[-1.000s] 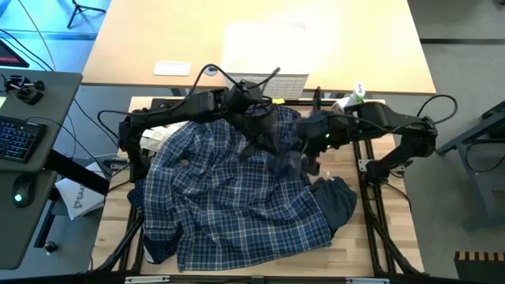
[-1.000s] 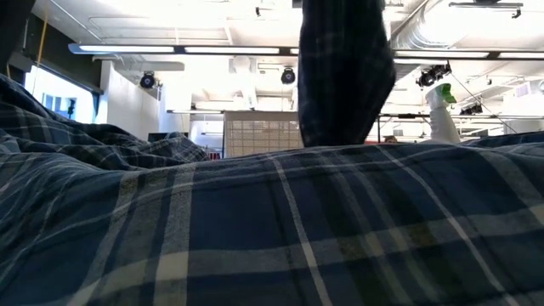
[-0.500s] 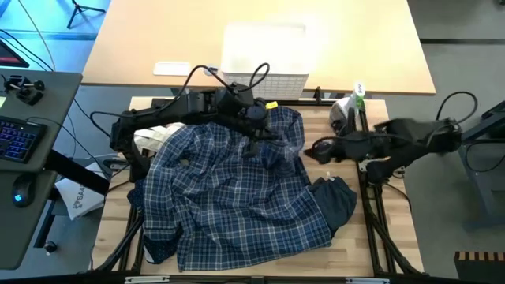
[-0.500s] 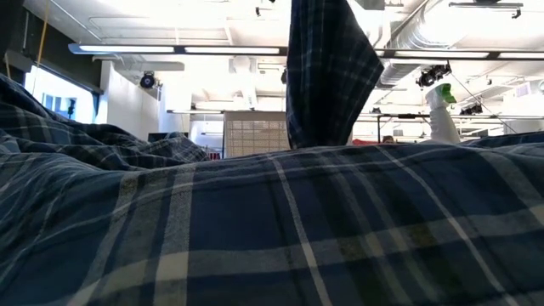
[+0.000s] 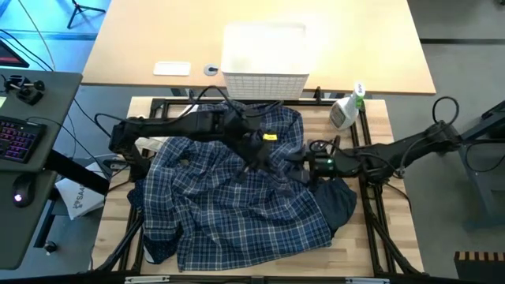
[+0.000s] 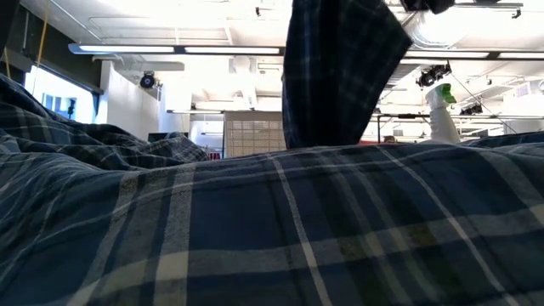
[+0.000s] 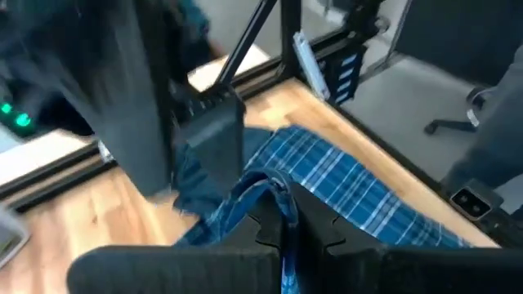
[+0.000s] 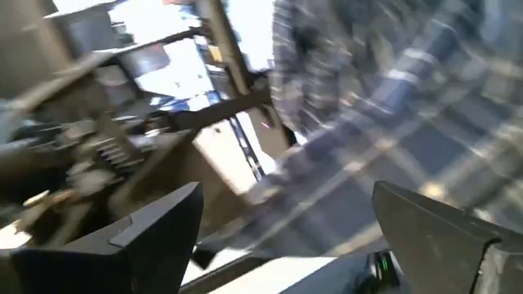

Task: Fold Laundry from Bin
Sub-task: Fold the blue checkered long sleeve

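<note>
Your worktop (image 5: pixel 371 237) is almost covered by the blue-and-white plaid shirt (image 5: pixel 229 205), which spreads from the centre down toward 6 o'clock, with a plain dark navy piece (image 5: pixel 341 201) peeking out from under its edge at about 4 o'clock. The bin (image 5: pixel 264 59) sits beyond the shirt at 12 o'clock, and a spray bottle (image 5: pixel 346 110) stands at roughly 2 o'clock. Expect the shirt to behave as light, limp fabric: it will sag, drag and bunch, so you likely want to pinch it at a hem, collar or shoulder seam, not mid-panel. Your left claw (image 5: pixel 254 151), just above centre toward 12 o'clock, is clamped tight on a fold of the plaid, and in the low view a hanging strip of that cloth is lifted off the pile. Your right claw (image 5: pixel 308 162), close beside it at about 3 o'clock, has its fingers (image 8: pixel 441 220) spread wide and holds nothing, facing the plaid fabric.
</note>
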